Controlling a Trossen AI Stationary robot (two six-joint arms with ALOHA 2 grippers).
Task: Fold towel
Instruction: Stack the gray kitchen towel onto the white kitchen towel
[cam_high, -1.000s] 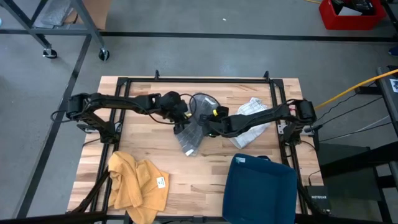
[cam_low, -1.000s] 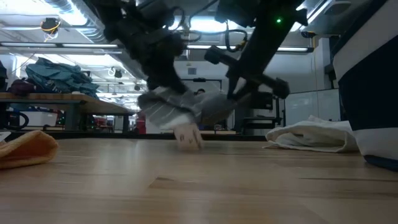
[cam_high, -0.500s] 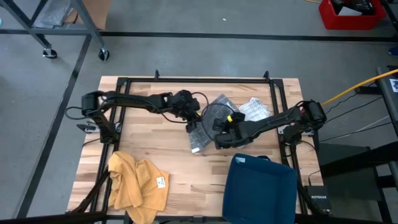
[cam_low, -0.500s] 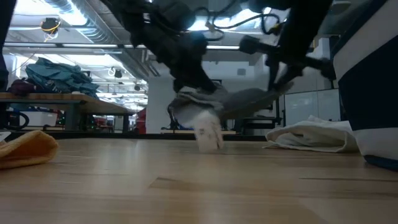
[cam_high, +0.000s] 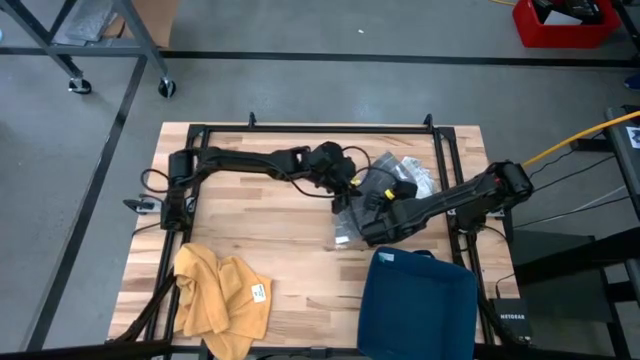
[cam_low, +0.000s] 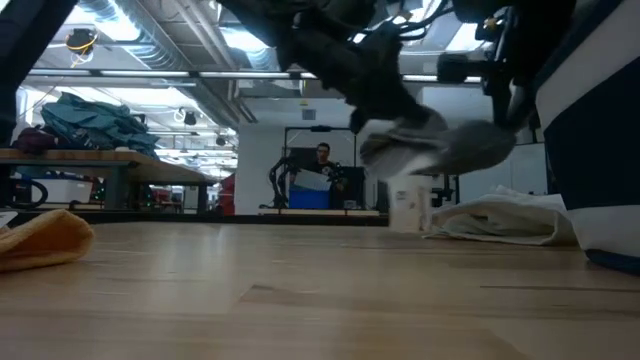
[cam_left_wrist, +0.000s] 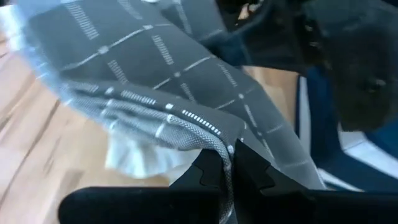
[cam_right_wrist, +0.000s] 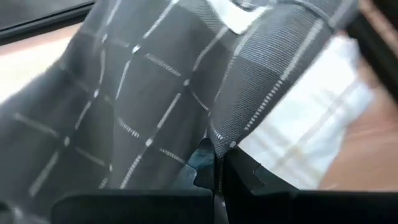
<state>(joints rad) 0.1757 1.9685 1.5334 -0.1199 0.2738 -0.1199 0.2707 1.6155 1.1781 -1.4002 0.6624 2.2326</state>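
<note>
Aloft, grey towel (cam_high: 352, 205) between both clamped tools.

Grey towel (cam_high: 352, 212) with white checks; white towel (cam_high: 412, 172); mustard cloth (cam_high: 215, 290); navy bin (cam_high: 418, 306).

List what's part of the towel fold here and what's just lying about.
In the job: grey checked towel, off the table, pinched by the left tool and right tool.

Lying about: white checked cloth, yellow cloth, blue bin.

I count three towels: one grey (cam_high: 352, 205), one white (cam_high: 412, 176), one yellow (cam_high: 215, 295); one blue bin (cam_high: 415, 310); two grippers.
</note>
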